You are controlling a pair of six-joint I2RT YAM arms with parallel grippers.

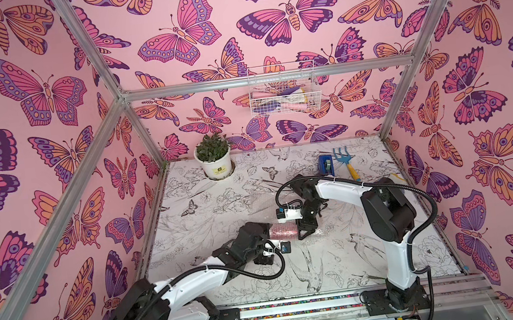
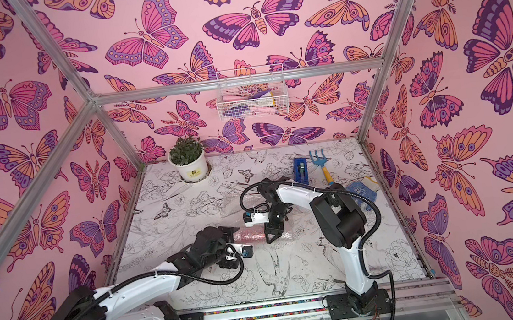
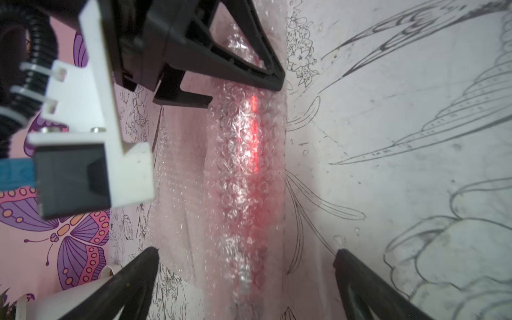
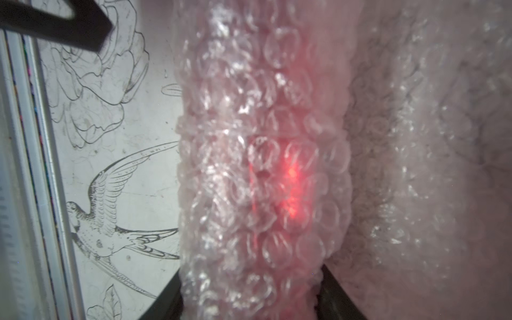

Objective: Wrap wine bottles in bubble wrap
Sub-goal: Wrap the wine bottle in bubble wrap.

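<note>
While our right gripper (image 4: pixel 249 294) clamps the bubble wrap (image 3: pixel 243 166) rolled around the bottle (image 4: pixel 288 180), our left gripper (image 3: pixel 246 251) straddles it; its jaws gape wide.

Your rolled tube of plastic bubble wrap (image 1: pixel 284 230) is whitish pink with shiny round bubbles. The small slim bottle (image 3: pixel 253 133) inside it glows red. Your flat table cover (image 1: pixel 358 254) is white with black line drawings of birds and flowers. The walls (image 1: pixel 233 22) are pink with orange and purple butterflies. The round pot (image 1: pixel 216 167) is white, its leafy plant (image 1: pixel 212 146) green. The boxy tape dispenser (image 1: pixel 325 165) is blue. The little garden rake (image 1: pixel 343 155) is blue with a yellow handle.
</note>
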